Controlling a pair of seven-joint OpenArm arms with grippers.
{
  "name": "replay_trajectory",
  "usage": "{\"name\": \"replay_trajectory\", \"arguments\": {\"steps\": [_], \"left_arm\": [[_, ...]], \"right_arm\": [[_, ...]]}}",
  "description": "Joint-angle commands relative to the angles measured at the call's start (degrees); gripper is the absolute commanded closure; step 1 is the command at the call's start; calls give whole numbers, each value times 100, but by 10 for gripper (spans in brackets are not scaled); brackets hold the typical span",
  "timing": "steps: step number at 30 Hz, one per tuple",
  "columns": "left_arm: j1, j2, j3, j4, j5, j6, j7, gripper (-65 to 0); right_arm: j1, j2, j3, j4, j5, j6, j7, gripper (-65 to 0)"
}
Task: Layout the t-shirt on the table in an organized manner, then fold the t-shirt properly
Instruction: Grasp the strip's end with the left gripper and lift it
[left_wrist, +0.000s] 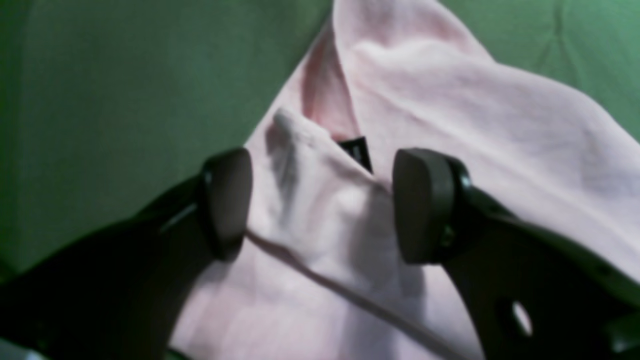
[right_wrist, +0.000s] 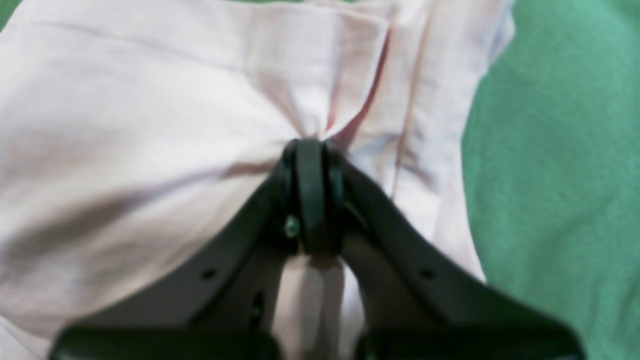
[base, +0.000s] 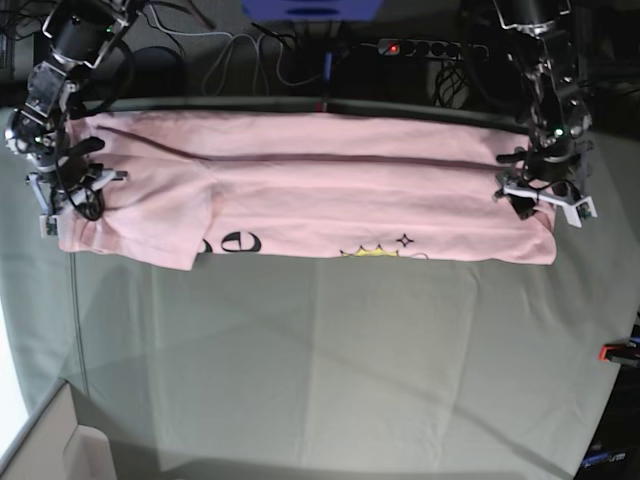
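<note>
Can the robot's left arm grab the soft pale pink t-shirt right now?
Probably yes. The left gripper is open, its black fingers straddling a raised fold of the pale pink t-shirt, with nothing between them but cloth. Closing should pinch it.

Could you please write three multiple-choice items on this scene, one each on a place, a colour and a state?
1. Where does the t-shirt lie on the table?
A. Along the far edge
B. Along the near edge
C. At the middle

2. What colour is the t-shirt?
A. White
B. Pale pink
C. Blue

3. How do the two tools stand?
A. Both open
B. Both shut
C. Left tool open, right tool shut on the fabric

Answers:
1. A, since the base view shows the shirt stretched across the far edge.
2. B, as every view shows pink cloth.
3. C, since the left wrist view shows spread pads and the right wrist view shows pinched fabric.
</note>
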Motion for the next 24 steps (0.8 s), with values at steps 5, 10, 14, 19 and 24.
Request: {"name": "replay_trajectory", "arguments": {"steps": [5,10,14,19,24], "left_arm": [[-31,-65,-12,149,1,-10,-116,-423],[-31,-74,-12,149,1,-10,-133,-423],[-31,-74,-12,149,1,-10,-116,-424],[-22,-74,-12,149,1,-10,-107,-426],[75,-74,-21,202,1,-10,-107,-427]], "right_arm": [[-323,-46,249,671,359,19,-16,0],[-736,-275,399,1392,491,19,-24,0],[-833,-336,399,1348,473,19,-24,0],[-753,-301,390,918,464,19,-24,-6],[-683,-213,390,777,447,19,-24,-197]]}}
